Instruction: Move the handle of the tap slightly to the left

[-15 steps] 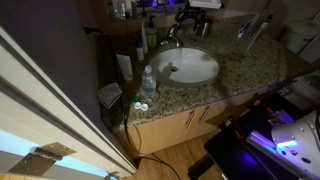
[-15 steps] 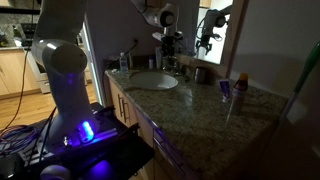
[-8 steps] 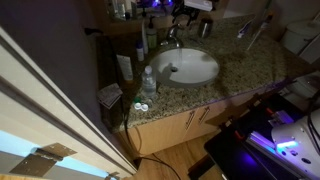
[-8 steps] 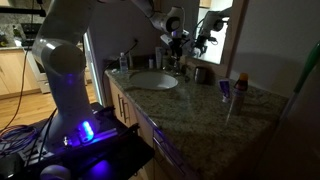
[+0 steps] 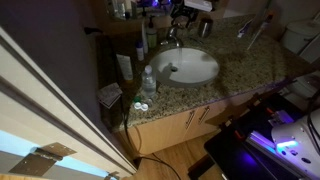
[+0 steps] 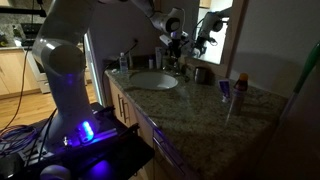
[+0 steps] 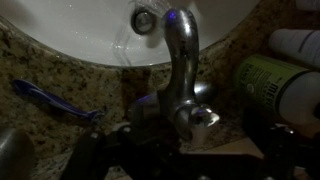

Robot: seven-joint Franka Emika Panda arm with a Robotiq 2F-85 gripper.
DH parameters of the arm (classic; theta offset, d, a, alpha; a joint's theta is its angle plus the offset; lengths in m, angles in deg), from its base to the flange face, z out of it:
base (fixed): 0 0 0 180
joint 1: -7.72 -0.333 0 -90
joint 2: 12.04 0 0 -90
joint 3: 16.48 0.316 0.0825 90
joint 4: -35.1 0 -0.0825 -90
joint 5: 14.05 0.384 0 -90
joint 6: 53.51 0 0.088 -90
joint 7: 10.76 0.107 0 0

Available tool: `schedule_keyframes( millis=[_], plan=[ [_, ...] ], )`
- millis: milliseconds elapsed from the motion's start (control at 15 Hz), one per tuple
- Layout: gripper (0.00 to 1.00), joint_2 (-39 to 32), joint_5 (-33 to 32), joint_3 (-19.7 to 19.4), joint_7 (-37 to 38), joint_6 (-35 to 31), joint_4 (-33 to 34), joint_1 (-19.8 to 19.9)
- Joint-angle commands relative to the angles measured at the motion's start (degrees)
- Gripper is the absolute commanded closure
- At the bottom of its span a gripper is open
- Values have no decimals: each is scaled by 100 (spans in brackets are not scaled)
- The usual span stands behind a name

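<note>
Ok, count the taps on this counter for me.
1. The tap stands at the back rim of the white basin, directly beneath the gripper. Dark corners of the counter may hide others.

gripper (image 7: 183,150) dark, jaws wide open

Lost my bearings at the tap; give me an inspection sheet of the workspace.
Surface: granite counter, white basin set in it.
Job's things: tap behind basin; handle under gripper, contact unclear.
Clutter: clear bottle, cup, green bottle, blue tool.
Gripper: over tap; jaws wide open.
Cables: cables loose on floor by robot base.
Surroundings: wooden cabinet below; dim light.
</note>
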Motion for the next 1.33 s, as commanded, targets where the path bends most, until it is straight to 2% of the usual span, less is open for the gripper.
schedule_keyframes(
  millis=[0, 133, 667, 733, 800, 1267],
  plan=[
    [25, 0, -65, -39, 40, 16, 4, -32],
    [33, 8, -115, -42, 33, 4, -31, -58],
    [92, 21, -537, -163, 217, -209, -97, -257],
    [96, 15, -639, -190, 271, -255, -102, -311],
    [92, 13, -732, -205, 313, -238, -91, -349],
    [93, 14, -481, 220, -187, -140, 74, -336]
  ],
)
